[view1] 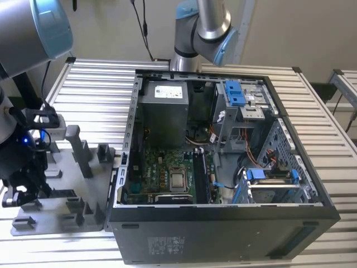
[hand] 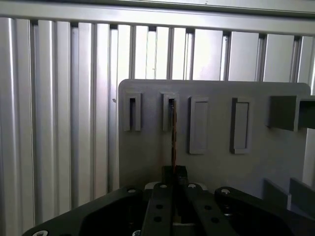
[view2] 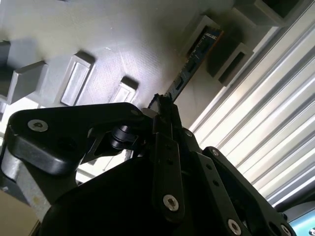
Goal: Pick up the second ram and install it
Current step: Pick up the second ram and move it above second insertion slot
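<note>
Over the fixture plate (hand: 275, 162), gripper (hand: 173, 173) pinches second ram (hand: 173, 132); far end in slotted block (hand: 166, 118).

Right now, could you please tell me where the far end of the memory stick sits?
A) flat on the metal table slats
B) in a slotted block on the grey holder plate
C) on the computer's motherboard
B: in the first wrist view the memory stick, gripped by the claw, reaches into a slotted block on the grey holder plate.
</note>
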You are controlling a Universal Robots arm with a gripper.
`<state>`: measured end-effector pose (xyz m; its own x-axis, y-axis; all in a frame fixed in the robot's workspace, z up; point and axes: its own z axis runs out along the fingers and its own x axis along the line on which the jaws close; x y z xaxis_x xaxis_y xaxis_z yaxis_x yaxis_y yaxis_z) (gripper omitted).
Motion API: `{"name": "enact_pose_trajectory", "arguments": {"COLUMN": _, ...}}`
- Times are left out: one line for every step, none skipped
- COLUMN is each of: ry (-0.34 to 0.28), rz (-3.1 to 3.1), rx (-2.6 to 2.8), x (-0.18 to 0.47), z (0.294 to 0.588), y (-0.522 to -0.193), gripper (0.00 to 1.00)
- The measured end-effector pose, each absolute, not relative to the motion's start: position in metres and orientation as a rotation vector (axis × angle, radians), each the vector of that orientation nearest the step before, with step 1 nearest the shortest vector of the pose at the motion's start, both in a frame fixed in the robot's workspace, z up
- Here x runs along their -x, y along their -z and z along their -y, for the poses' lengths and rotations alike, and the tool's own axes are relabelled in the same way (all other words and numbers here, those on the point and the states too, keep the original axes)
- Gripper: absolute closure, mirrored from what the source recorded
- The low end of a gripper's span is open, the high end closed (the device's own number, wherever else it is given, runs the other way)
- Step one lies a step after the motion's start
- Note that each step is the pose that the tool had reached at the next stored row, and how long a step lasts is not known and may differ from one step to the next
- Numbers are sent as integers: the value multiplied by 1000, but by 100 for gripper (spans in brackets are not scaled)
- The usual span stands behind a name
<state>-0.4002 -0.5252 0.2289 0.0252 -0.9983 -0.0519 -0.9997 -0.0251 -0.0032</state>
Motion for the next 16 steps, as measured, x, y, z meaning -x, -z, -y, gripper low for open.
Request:
{"name": "enact_pose_trajectory", "arguments": {"ry": -54, "rz": -2166, "rx": 2221, "x": 400, "z": 525, "y": -229, "gripper": 86}}
{"name": "enact_pose_trajectory", "arguments": {"ry": -54, "rz": -2166, "rx": 2221, "x": 400, "z": 525, "y": -229, "gripper": 86}}
{"name": "enact_pose_trajectory", "arguments": {"ry": -54, "rz": -2166, "rx": 2221, "x": 400, "z": 525, "y": -230, "gripper": 86}}
{"name": "enact_pose_trajectory", "arguments": {"ry": -54, "rz": -2166, "rx": 2221, "x": 400, "z": 525, "y": -230, "gripper": 86}}
{"name": "enact_pose_trajectory", "arguments": {"ry": -54, "rz": -2166, "rx": 2221, "x": 400, "z": 525, "y": -230, "gripper": 86}}
{"name": "enact_pose_trajectory", "arguments": {"ry": -54, "rz": -2166, "rx": 2221, "x": 400, "z": 525, "y": -231, "gripper": 86}}
{"name": "enact_pose_trajectory", "arguments": {"ry": -54, "rz": -2166, "rx": 2221, "x": 400, "z": 525, "y": -231, "gripper": 86}}
{"name": "enact_pose_trajectory", "arguments": {"ry": -54, "rz": -2166, "rx": 2221, "x": 400, "z": 525, "y": -232, "gripper": 86}}
{"name": "enact_pose_trajectory", "arguments": {"ry": -54, "rz": -2166, "rx": 2221, "x": 400, "z": 525, "y": -232, "gripper": 86}}
{"name": "enact_pose_trajectory", "arguments": {"ry": -54, "rz": -2166, "rx": 2221, "x": 400, "z": 525, "y": -233, "gripper": 86}}
{"name": "enact_pose_trajectory", "arguments": {"ry": -54, "rz": -2166, "rx": 2221, "x": 400, "z": 525, "y": -234, "gripper": 86}}
{"name": "enact_pose_trajectory", "arguments": {"ry": -54, "rz": -2166, "rx": 2221, "x": 400, "z": 525, "y": -235, "gripper": 86}}
{"name": "enact_pose_trajectory", "arguments": {"ry": -54, "rz": -2166, "rx": 2221, "x": 400, "z": 525, "y": -236, "gripper": 86}}
{"name": "enact_pose_trajectory", "arguments": {"ry": -54, "rz": -2166, "rx": 2221, "x": 400, "z": 525, "y": -237, "gripper": 86}}
{"name": "enact_pose_trajectory", "arguments": {"ry": -54, "rz": -2166, "rx": 2221, "x": 400, "z": 525, "y": -239, "gripper": 86}}
{"name": "enact_pose_trajectory", "arguments": {"ry": -54, "rz": -2166, "rx": 2221, "x": 400, "z": 525, "y": -240, "gripper": 86}}
